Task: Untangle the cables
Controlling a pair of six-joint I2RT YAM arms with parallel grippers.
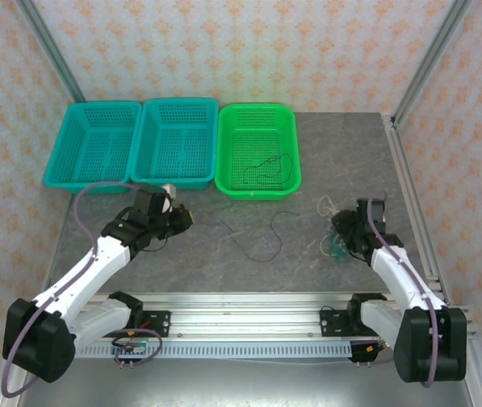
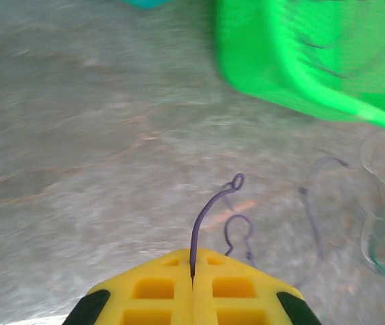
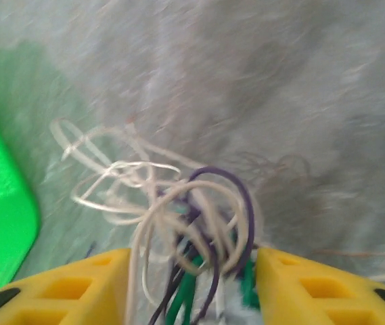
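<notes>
front-left of the green basket (image 1: 256, 192) the left tool (image 2: 192, 265) is pressed together pinching a dark cable (image 2: 209, 206), and front-right of it the right tool (image 3: 192, 271) stands spread around a tangle of white, green and dark cables (image 3: 172, 196) on the worktop (image 1: 342, 153).

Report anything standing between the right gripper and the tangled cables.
Nothing visible does. The right gripper stands open, and the tangle of white, dark and green cables lies bunched between its yellow fingers on the grey table.
</notes>
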